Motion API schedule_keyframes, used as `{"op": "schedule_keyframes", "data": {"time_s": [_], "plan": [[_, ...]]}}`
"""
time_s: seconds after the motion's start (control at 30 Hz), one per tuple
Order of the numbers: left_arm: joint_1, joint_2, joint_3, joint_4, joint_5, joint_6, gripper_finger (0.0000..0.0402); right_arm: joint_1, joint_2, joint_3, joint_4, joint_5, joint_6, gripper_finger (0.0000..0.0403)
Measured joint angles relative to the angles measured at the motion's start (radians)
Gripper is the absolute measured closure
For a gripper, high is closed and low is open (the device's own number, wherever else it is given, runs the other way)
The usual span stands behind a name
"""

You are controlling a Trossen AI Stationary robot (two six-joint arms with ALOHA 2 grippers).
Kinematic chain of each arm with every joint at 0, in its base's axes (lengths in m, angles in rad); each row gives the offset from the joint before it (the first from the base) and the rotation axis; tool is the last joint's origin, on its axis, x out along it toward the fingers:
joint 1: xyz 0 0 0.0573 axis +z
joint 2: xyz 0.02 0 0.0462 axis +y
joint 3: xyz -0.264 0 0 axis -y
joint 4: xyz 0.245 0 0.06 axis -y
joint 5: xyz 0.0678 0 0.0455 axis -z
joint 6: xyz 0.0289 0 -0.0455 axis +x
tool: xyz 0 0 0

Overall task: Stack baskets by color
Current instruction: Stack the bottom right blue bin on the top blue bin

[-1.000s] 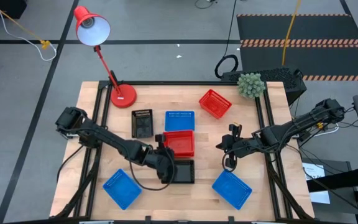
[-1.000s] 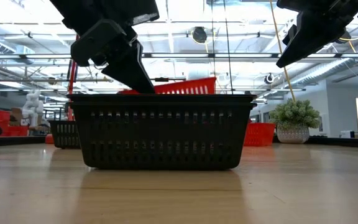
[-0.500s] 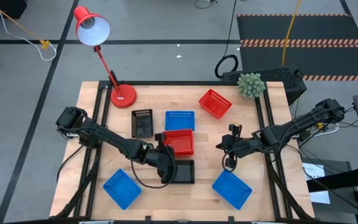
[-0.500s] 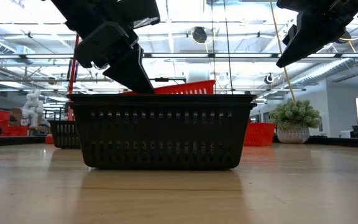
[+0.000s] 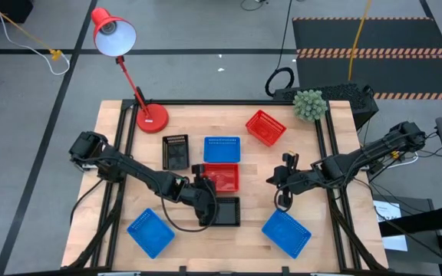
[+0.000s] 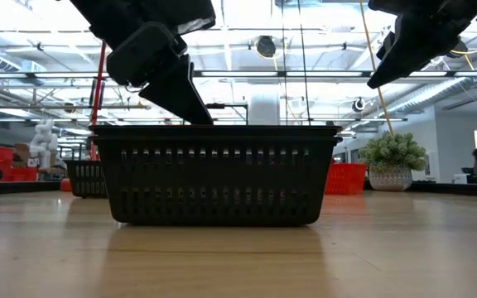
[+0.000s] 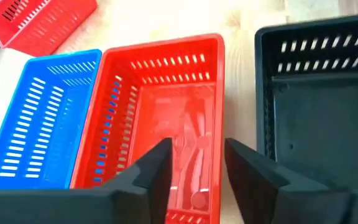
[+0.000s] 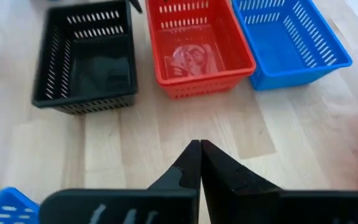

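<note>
The red basket [image 7: 160,118] sits on the desk [image 5: 244,234] wedged between a blue basket [image 7: 39,121] and a black basket [image 7: 319,106], left end effector [image 7: 196,163] fingers apart above it; looks light, stiffish plastic, so I'd pinch a thin rim wall.

This looks like a robotics lab set in a large industrial hall. A wooden workbench [image 5: 206,123] edged with black rails stands on a grey concrete floor marked with dark tape lines, with a hazard-striped black mat [image 5: 371,42] on the far right and loose cables [image 5: 21,38] on the far left. Across the table, exposed ceiling beams and pipes [image 6: 305,74] show, and what may be other workstations, too distant to be sure.
</note>
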Motion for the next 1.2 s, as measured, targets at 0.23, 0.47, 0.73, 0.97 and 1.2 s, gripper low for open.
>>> {"op": "schedule_keyframes", "data": {"time_s": [0.23,0.47,0.73,0.97,1.2], "plan": [[-0.009,-0.068,0.000,0.001,0.004,-0.011,0.0221,0.035,0.000,0.000,0.083,-0.057,0.100,0.0401],[-0.056,-0.167,0.002,-0.046,0.000,-0.055,0.0220,0.242,0.051,0.000,0.159,-0.019,0.271,0.0401],[-0.095,-0.176,0.001,-0.057,-0.007,-0.075,0.0220,0.461,0.236,0.125,0.178,0.034,0.452,0.0368],[-0.094,-0.174,0.001,-0.058,-0.008,-0.076,0.0220,0.552,0.462,0.419,-0.171,0.057,0.617,0.0329],[-0.094,-0.174,0.001,-0.059,-0.009,-0.077,0.0220,0.610,0.593,0.564,-0.282,-0.031,0.710,0.0288]]}}
